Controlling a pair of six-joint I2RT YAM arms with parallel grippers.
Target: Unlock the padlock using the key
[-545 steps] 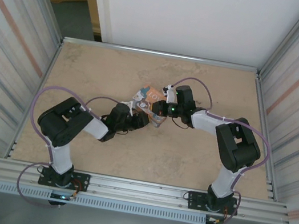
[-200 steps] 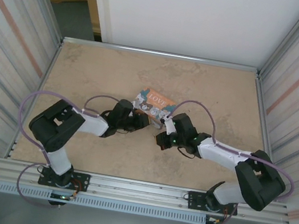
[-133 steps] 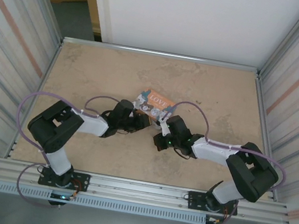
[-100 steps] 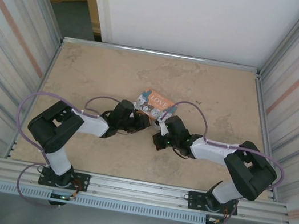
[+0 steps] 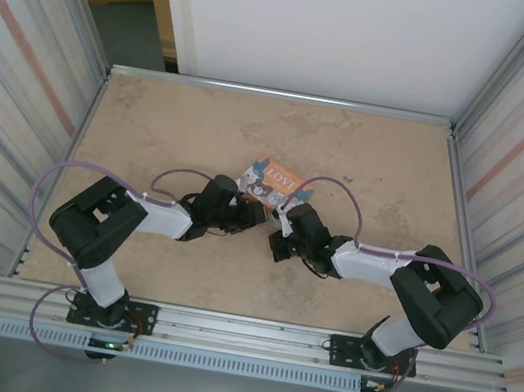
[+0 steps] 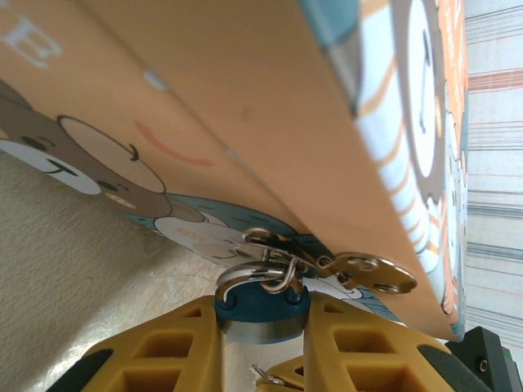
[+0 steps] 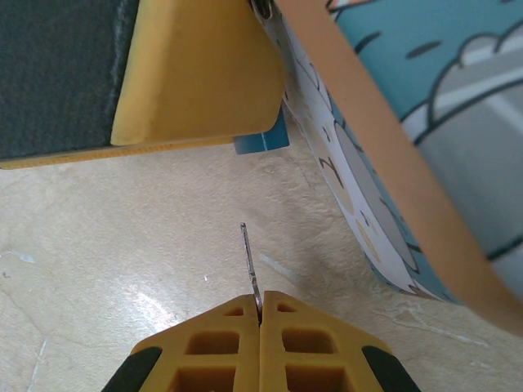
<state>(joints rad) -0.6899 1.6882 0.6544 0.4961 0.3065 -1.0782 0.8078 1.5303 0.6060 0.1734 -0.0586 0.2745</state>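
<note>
The tiny blue padlock hangs by its silvery shackle from the metal hasp of the orange cat-print box. My left gripper is shut on the padlock's body, one yellow finger on each side. My right gripper is shut on the key, whose thin blade points up toward the padlock's blue corner with a gap of bare table between them. In the top view both grippers, left and right, meet at the box's near edge.
The box lies mid-table, its near edge slightly lifted off the beige tabletop. In the right wrist view the box's side runs close on the right and the left gripper's finger looms above. Striped walls enclose the table.
My right gripper with the key has crept left toward the left gripper and the padlock. The left arm has held still with the padlock in its grip.
</note>
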